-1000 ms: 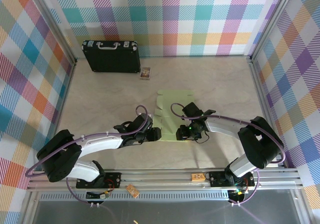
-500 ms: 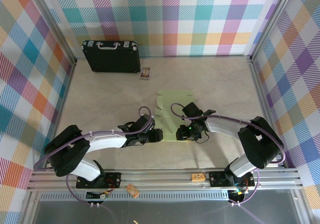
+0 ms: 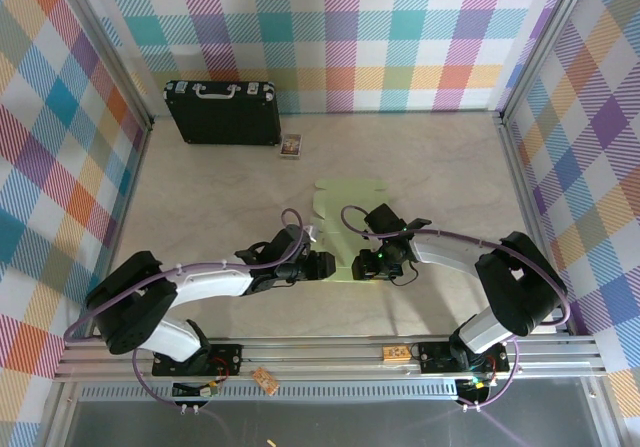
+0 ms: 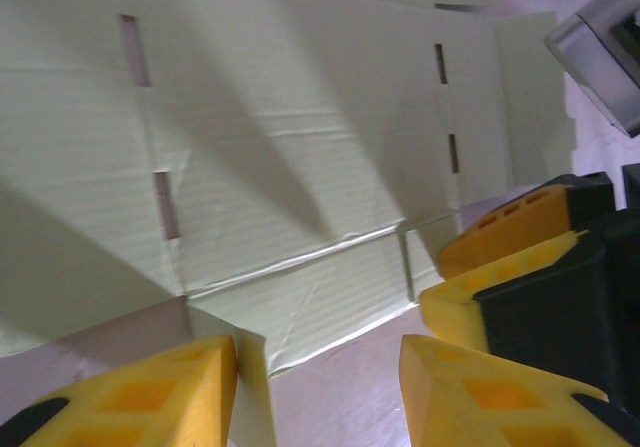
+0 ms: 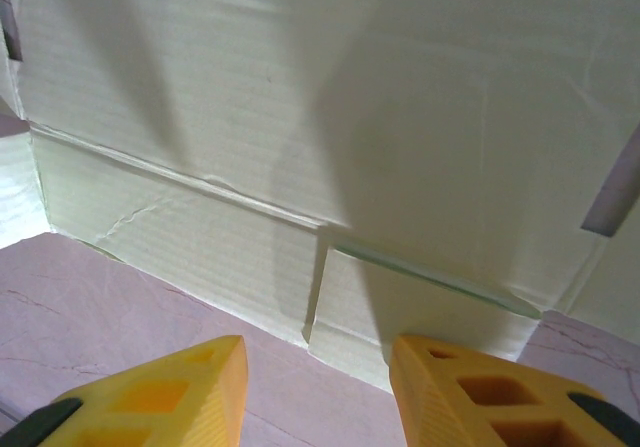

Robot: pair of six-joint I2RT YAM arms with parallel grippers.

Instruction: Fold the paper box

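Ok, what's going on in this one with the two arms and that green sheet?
Two robot arms are working on a pale light-green card cutout, the paper box, which lies flat and unfolded on the beige table. The left gripper and right gripper face each other at its near edge, both with jaws apart, neither clamped on the card. One small near flap by the left gripper looks slightly lifted; no side is folded up yet.
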